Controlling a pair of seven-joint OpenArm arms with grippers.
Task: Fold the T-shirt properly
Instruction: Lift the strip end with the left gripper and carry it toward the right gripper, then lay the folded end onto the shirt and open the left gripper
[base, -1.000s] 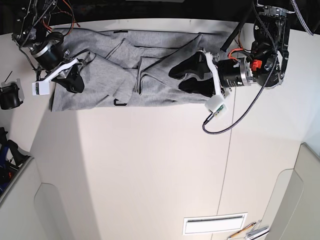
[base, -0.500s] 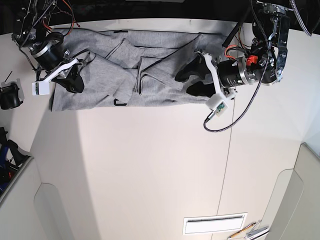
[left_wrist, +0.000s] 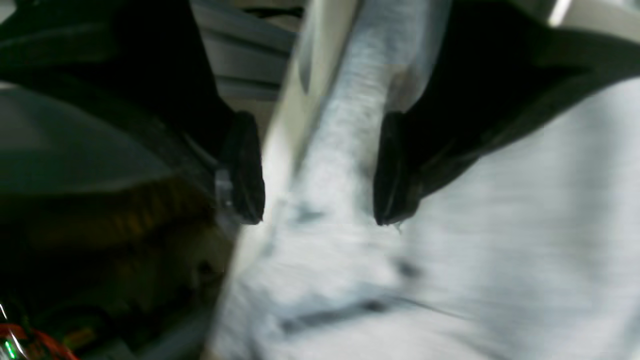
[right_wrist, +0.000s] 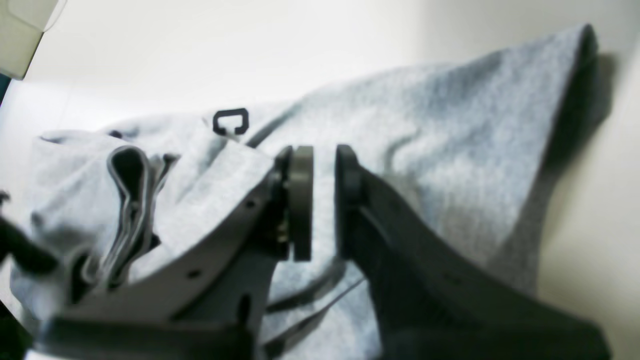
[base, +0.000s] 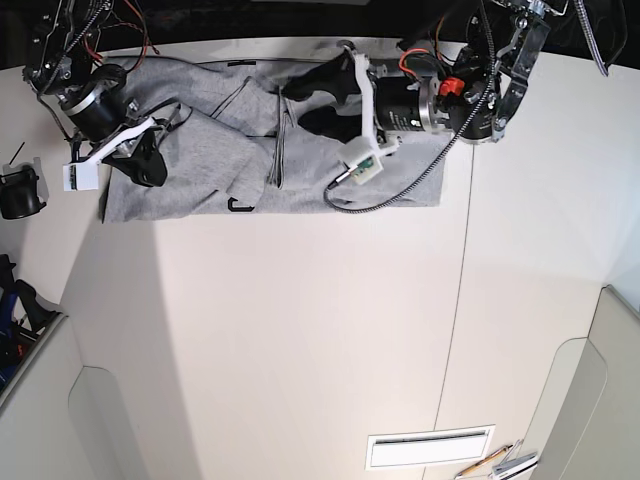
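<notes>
The grey T-shirt (base: 220, 170) lies rumpled along the far edge of the table, with folds bunched near its middle and a black letter mark (base: 238, 205) at its near hem. My left gripper (base: 315, 98) hovers over the shirt's upper middle. In the left wrist view (left_wrist: 318, 172) its jaws stand wide apart with a ridge of cloth (left_wrist: 345, 125) under the gap. My right gripper (base: 150, 165) hovers over the shirt's left part. In the right wrist view (right_wrist: 322, 200) its jaws are almost together, with no cloth seen pinched, over the shirt (right_wrist: 450, 140).
A black object (base: 20, 190) sits at the table's left edge. The left arm's braided cable (base: 400, 190) loops over the shirt's right part. A white slotted plate (base: 430, 447) and small tools (base: 500, 462) lie at the near edge. Bare tabletop (base: 320, 330) spreads in front of the shirt.
My left arm has swung from the shirt's right end toward its upper middle, and the cable now trails across the cloth. My right arm has not moved.
</notes>
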